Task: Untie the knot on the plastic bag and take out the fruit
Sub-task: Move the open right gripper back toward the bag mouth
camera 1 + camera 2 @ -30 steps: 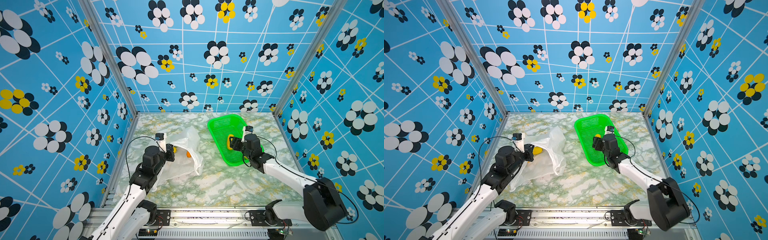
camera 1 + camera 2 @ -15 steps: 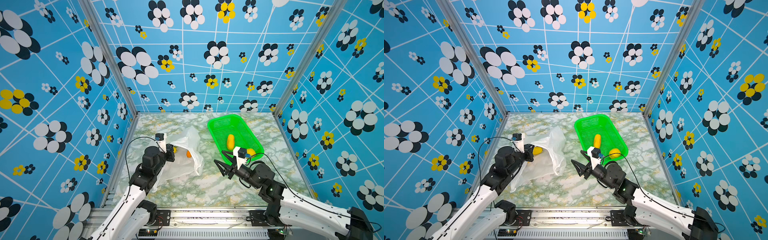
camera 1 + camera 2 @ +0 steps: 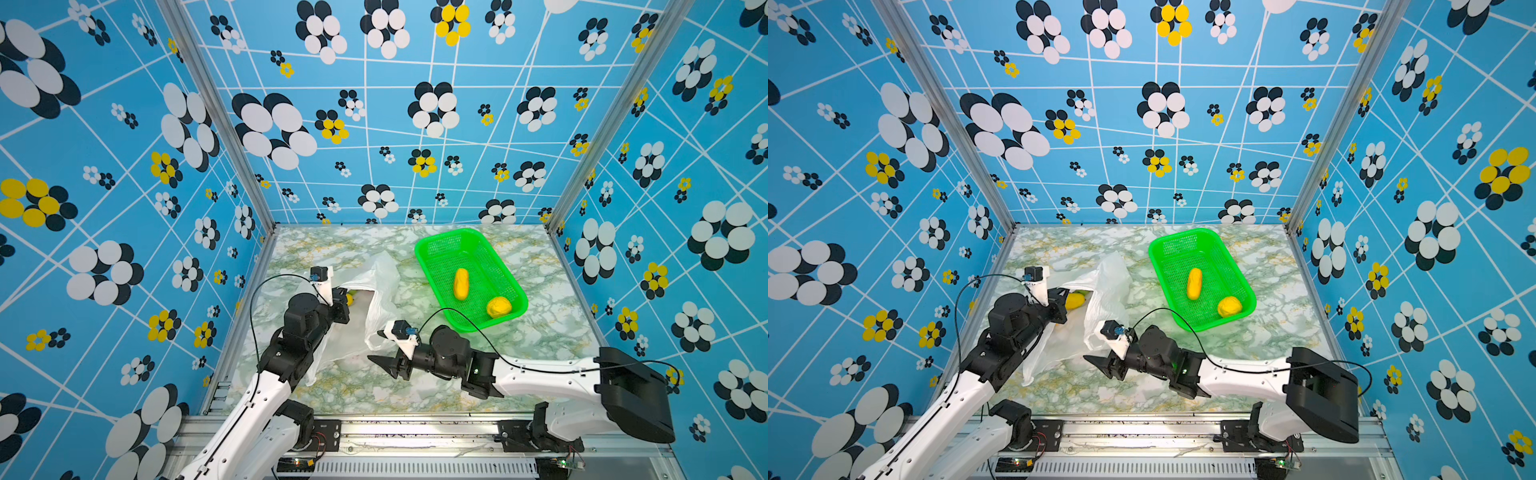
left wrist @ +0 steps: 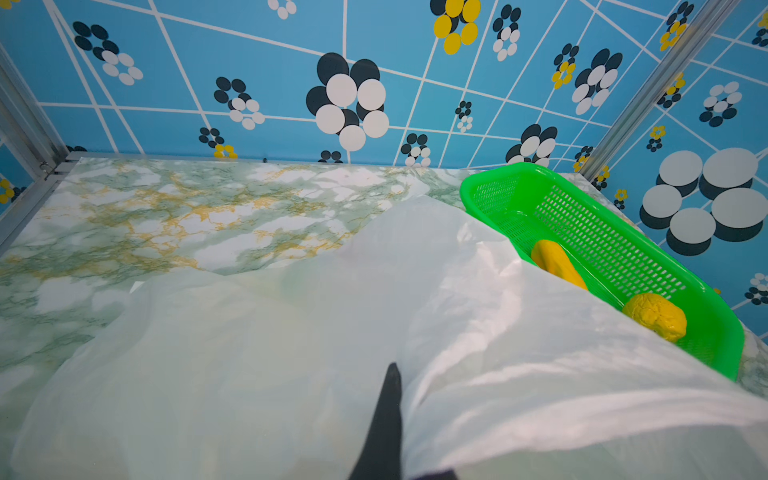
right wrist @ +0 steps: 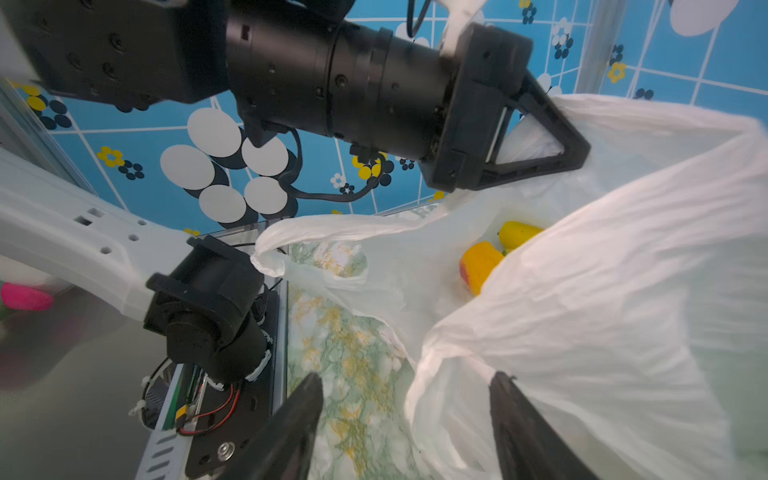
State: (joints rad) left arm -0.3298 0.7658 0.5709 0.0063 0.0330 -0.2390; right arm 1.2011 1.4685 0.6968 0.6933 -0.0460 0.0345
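Observation:
The white plastic bag (image 3: 376,291) (image 3: 1106,286) lies left of centre with its mouth open. My left gripper (image 3: 343,300) (image 3: 1060,302) (image 5: 579,143) is shut on the bag's upper edge and holds it up. In the left wrist view, film (image 4: 291,332) drapes over one dark finger (image 4: 390,399). Inside lie an orange fruit (image 5: 480,264) and a yellow fruit (image 5: 517,232) (image 3: 1075,300). My right gripper (image 3: 384,362) (image 3: 1100,362) (image 5: 405,380) stands open and empty, raised at the bag's near edge. The knot is out of view.
A green mesh basket (image 3: 420,257) (image 3: 1153,259) (image 4: 478,195) stands at the back right. It holds a long yellow fruit (image 3: 461,284) (image 3: 1195,283) and a round yellow one (image 3: 498,307) (image 3: 1229,306). A loose handle loop (image 5: 270,249) hangs toward the left arm. Patterned walls enclose the table.
My right gripper left the basket, where a second yellow fruit now lies, and swung back and left to the bag's near edge. Its jaws narrowed slightly. The left gripper kept still.

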